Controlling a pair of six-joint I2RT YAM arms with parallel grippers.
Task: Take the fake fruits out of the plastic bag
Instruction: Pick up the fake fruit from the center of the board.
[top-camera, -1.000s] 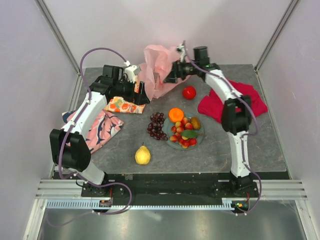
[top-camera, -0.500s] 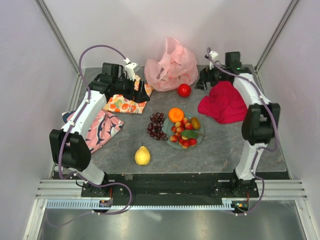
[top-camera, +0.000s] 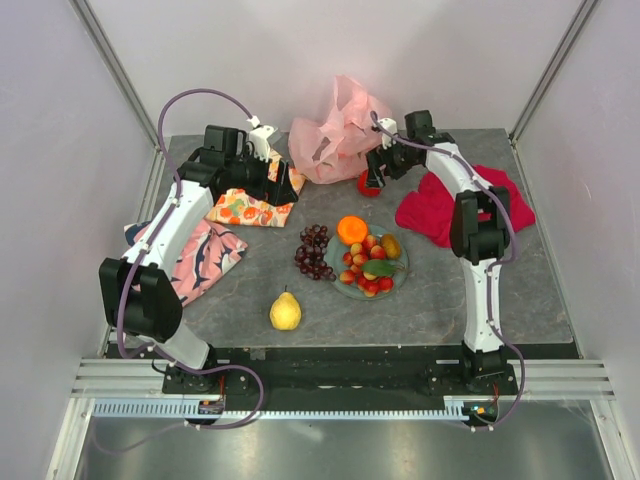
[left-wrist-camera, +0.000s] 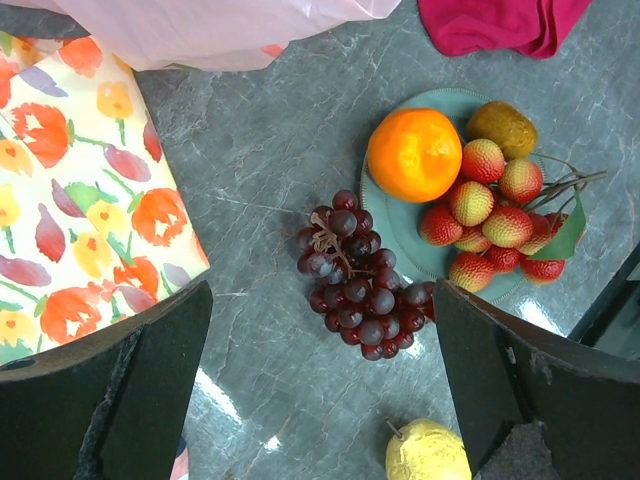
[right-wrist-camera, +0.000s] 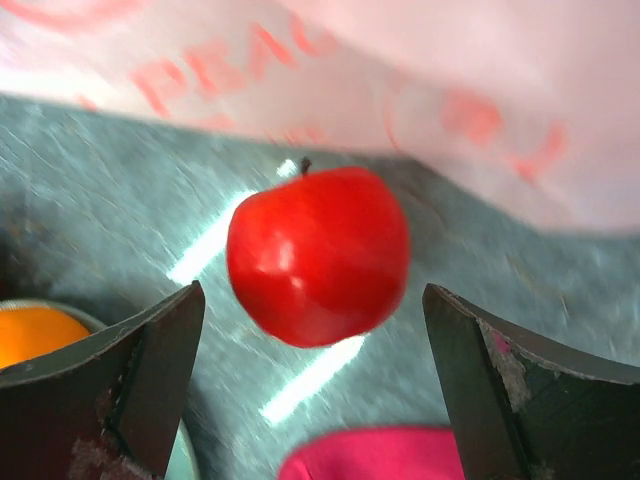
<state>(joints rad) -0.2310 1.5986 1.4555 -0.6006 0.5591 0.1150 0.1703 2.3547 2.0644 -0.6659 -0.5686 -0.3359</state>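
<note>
The pale-pink plastic bag (top-camera: 340, 135) lies crumpled at the back of the table, and its edge shows in the right wrist view (right-wrist-camera: 400, 70). The red apple (right-wrist-camera: 318, 255) lies on the table just in front of it. My right gripper (top-camera: 378, 170) is open, with the apple between and beyond its jaws (right-wrist-camera: 315, 390), not touching. My left gripper (top-camera: 280, 185) is open and empty, above the flower-printed cloth's edge (left-wrist-camera: 320, 400). The grape bunch (left-wrist-camera: 360, 290), the orange (left-wrist-camera: 413, 153) and the small red pieces (left-wrist-camera: 490, 215) are on or beside the teal plate (left-wrist-camera: 385, 215). The pear (top-camera: 285, 310) lies near the front.
A red cloth (top-camera: 460, 205) lies right of the apple. A flower-printed orange-and-white cloth (top-camera: 245, 210) and a pink-and-navy cloth (top-camera: 195, 255) lie on the left. The plate (top-camera: 398, 272) sits mid-table, grapes (top-camera: 315, 250) to its left.
My right gripper left the bag, swung right over the red cloth, then came back left to the apple. The bag settled on the table. The left arm barely moved.
</note>
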